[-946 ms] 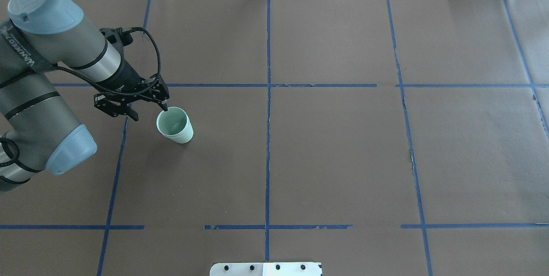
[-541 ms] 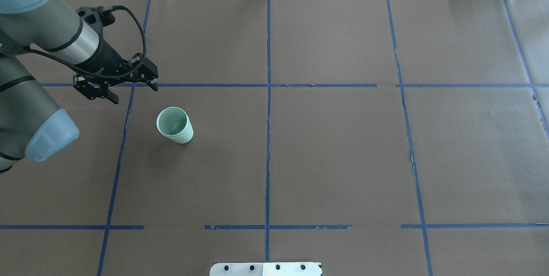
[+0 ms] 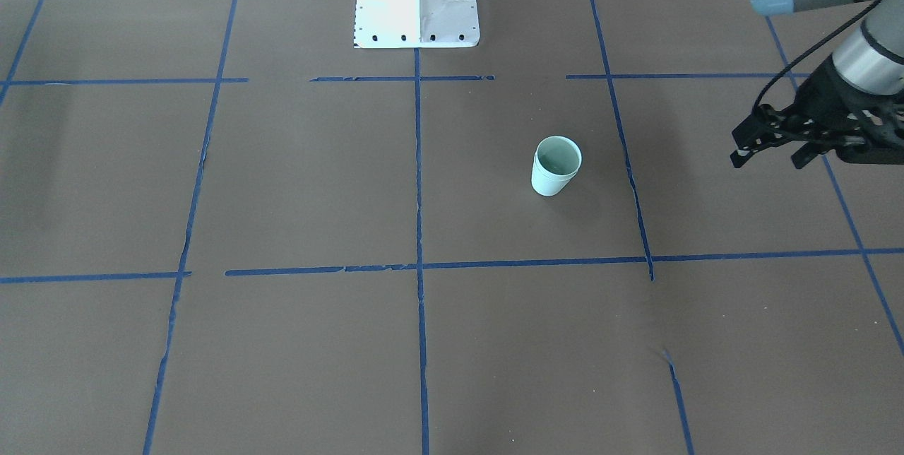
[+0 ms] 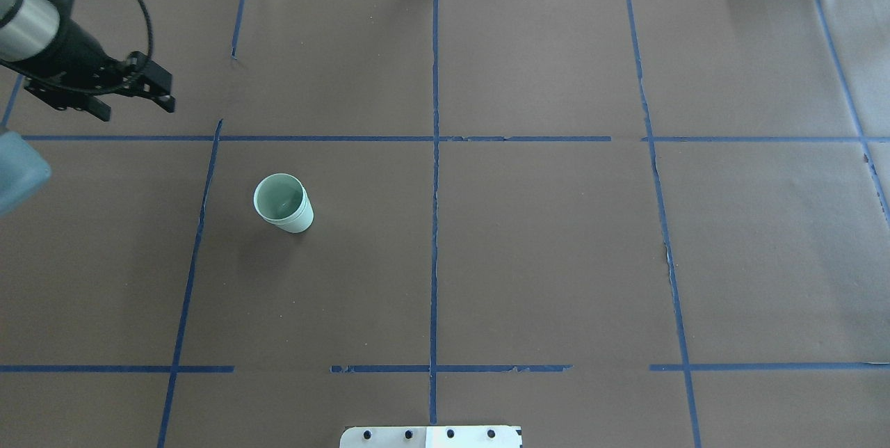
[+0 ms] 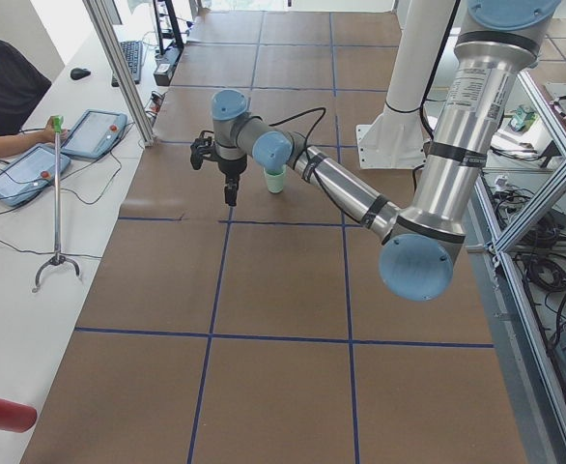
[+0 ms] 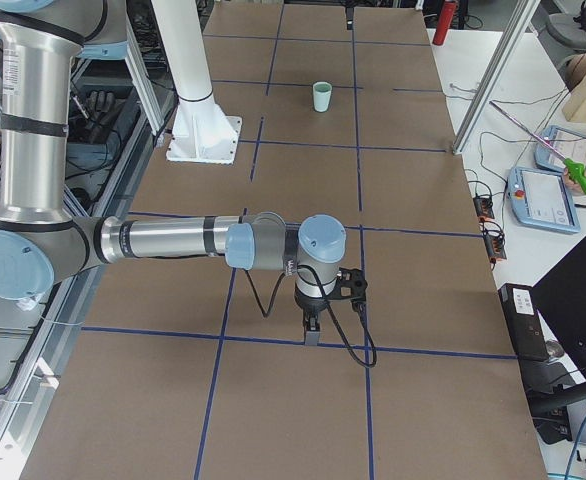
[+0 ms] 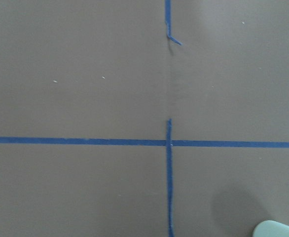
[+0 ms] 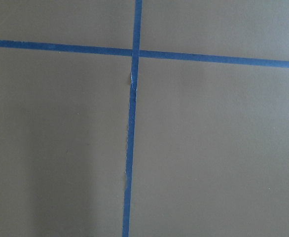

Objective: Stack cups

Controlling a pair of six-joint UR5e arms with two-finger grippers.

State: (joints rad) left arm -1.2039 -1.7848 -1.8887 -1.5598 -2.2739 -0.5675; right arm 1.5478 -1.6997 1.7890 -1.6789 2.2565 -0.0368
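Nearest in the right-side view, right end effector (image 6: 312, 335) pointing down over the brown tabletop (image 6: 413, 250), its grip impossible to tell, farther along upright mint-green cups (image 4: 281, 202), apparently nested, beyond them left end effector (image 4: 137, 108), fingers spread, empty, well apart

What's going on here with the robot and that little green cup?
The two small pale mint-green tapered cups appear nested, one inside the other, upright on the brown paper-covered table. The black two-finger left gripper was at their rim a moment ago; it has since pulled away and hangs open and empty. The right gripper sits far off, near nothing.
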